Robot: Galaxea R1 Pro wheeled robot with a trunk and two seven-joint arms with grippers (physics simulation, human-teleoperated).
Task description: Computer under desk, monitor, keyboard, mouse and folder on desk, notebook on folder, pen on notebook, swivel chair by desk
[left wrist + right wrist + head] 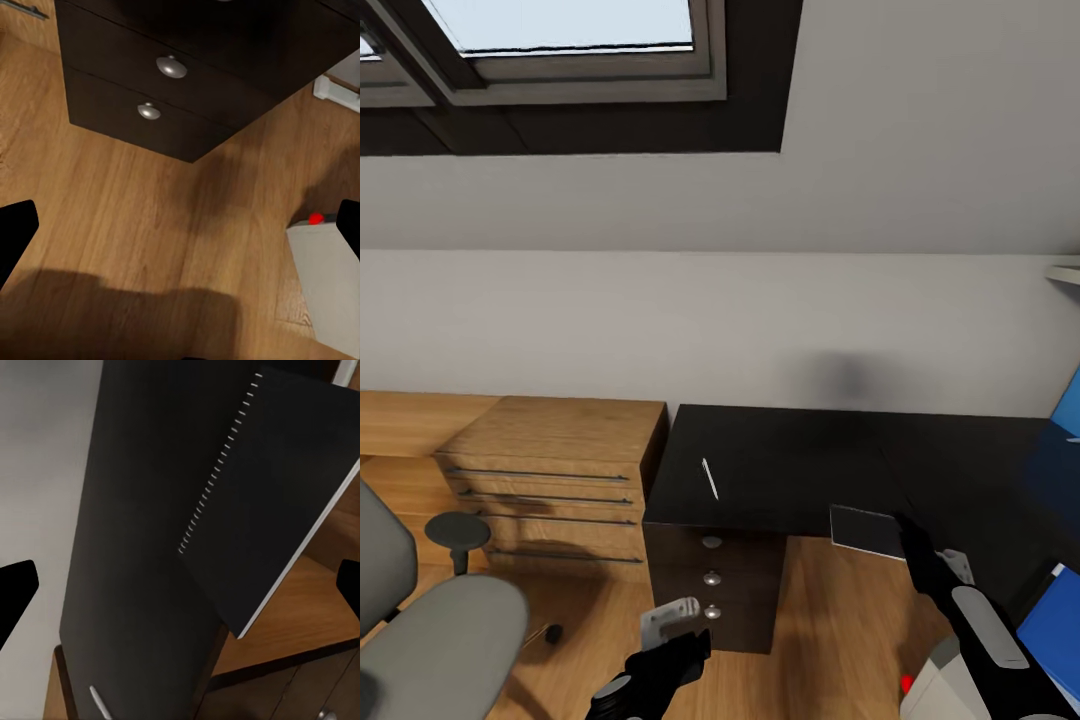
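Beyond the right pincer (open): the notebook.

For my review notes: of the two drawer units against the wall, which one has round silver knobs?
The black drawer unit under the desk, on the right of the pair. The light-wood chest beside it has long bar handles instead.

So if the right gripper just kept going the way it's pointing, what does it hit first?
Most likely the notebook, the dark spiral-bound item overhanging the desk edge, which lies straight ahead of the right gripper with its fingers spread. Depth is hard to judge; the desk top lies just behind it.
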